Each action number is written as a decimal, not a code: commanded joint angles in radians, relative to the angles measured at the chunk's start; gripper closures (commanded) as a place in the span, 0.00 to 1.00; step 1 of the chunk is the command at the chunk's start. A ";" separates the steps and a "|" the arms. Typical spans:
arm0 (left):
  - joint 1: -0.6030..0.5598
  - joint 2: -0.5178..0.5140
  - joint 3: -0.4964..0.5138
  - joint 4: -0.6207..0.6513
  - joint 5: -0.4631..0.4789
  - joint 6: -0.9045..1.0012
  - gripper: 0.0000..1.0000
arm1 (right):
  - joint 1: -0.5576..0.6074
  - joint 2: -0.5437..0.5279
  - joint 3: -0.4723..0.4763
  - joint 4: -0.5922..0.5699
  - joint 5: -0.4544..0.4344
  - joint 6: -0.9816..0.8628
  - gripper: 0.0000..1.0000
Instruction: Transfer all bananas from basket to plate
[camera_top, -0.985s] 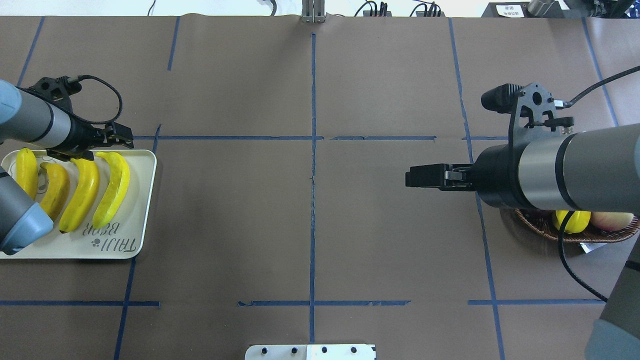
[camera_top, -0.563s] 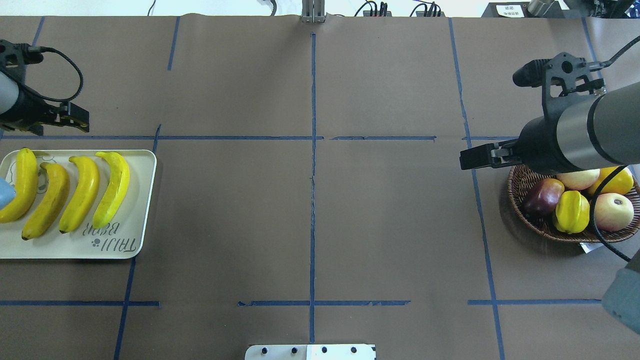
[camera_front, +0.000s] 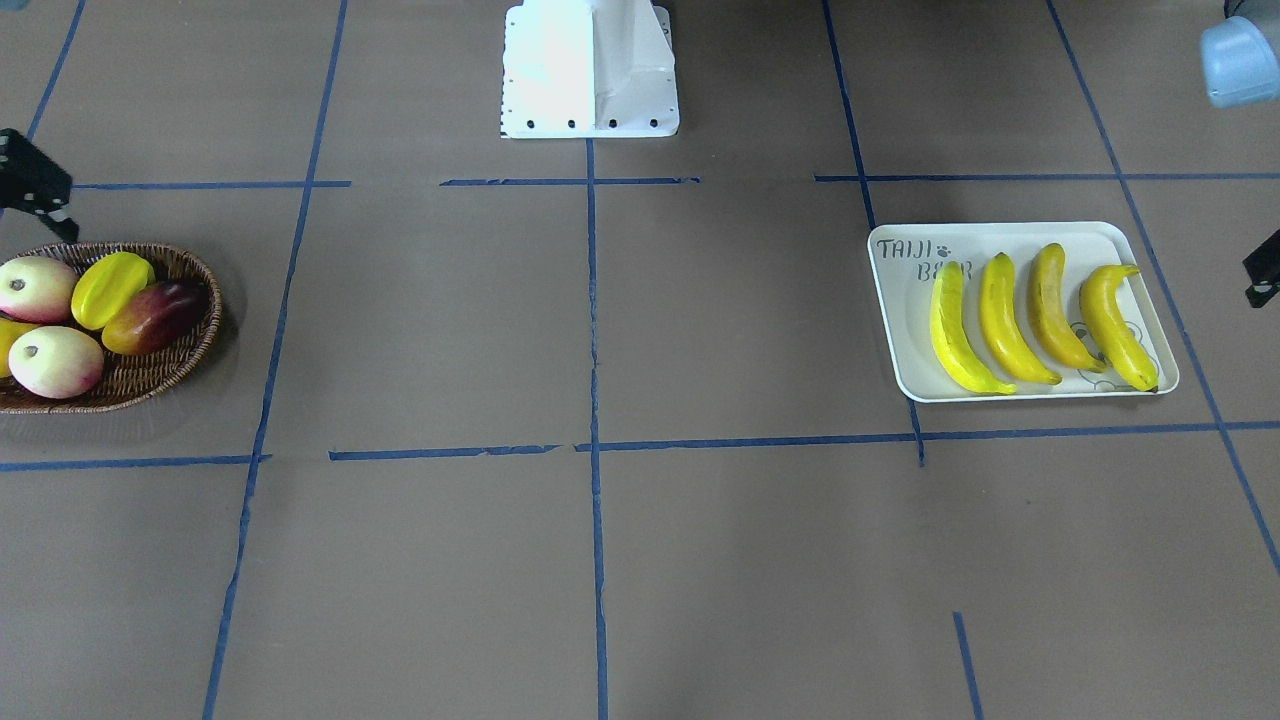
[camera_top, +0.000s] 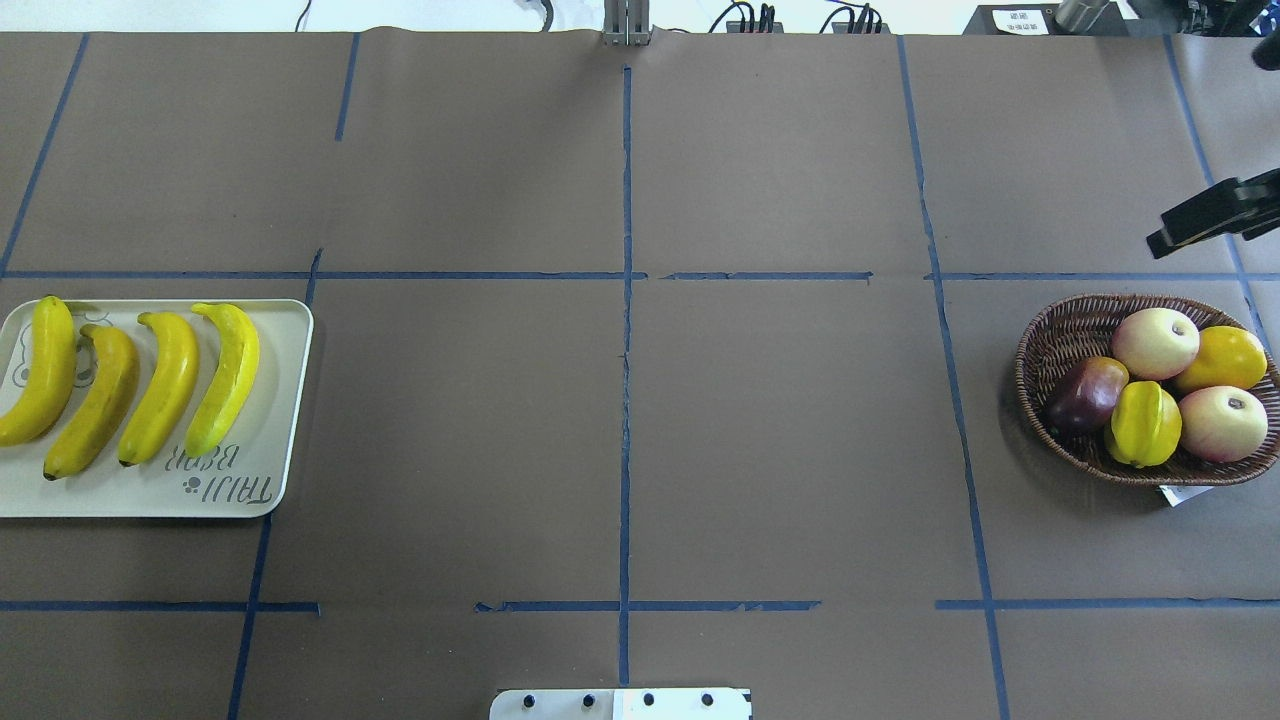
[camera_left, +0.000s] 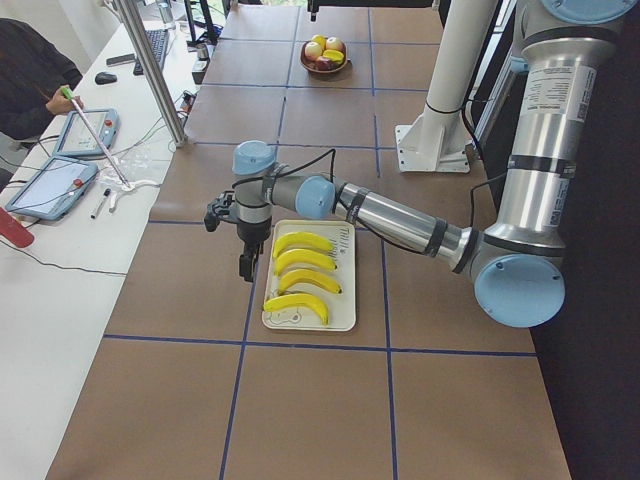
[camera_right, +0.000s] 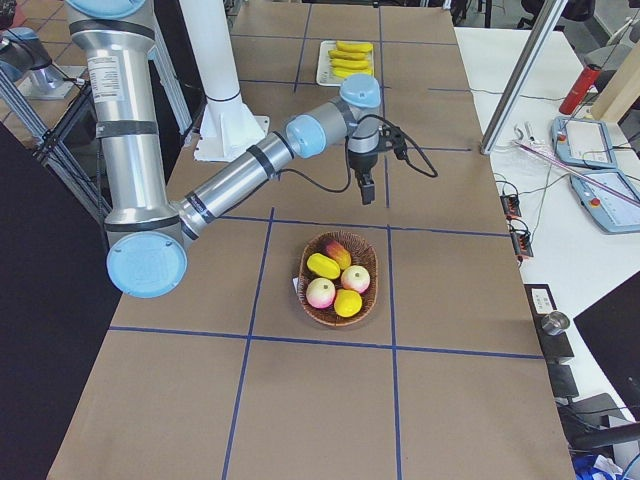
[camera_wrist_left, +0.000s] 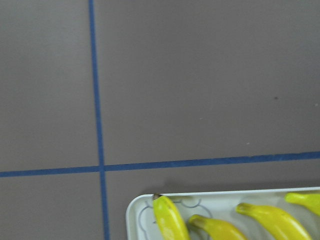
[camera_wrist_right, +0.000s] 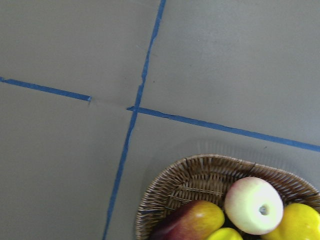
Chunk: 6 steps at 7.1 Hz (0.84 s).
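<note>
Four bananas (camera_top: 160, 385) lie side by side on the plate (camera_top: 288, 380). The left claw (camera_left: 244, 268) hangs over the counter (camera_top: 780, 420) near the plate. The right claw (camera_top: 1160, 238) and the basket (camera_top: 1045, 335) of other fruit (camera_top: 1155, 343) are well apart from the plate. I cannot tell whether either claw is clenched or released.

A: Bright in here, even light from overhead, no hard shadows anywhere.
B: Only a soft dark halo on the table (camera_top: 780, 430) beside the basket (camera_top: 1035, 340), on its side toward the middle.
A: Far from the basket, the white base (camera_front: 590, 60) glares, washed out.
B: And the wrist view above the basket looks soft, slightly grainy.
</note>
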 joint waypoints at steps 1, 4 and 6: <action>-0.105 0.039 0.055 0.049 -0.063 0.149 0.00 | 0.228 -0.063 -0.199 0.001 0.124 -0.336 0.00; -0.123 0.089 0.061 0.091 -0.150 0.223 0.00 | 0.268 -0.102 -0.266 0.004 -0.026 -0.370 0.00; -0.122 0.089 0.069 0.092 -0.150 0.220 0.00 | 0.274 -0.148 -0.315 0.006 -0.011 -0.373 0.00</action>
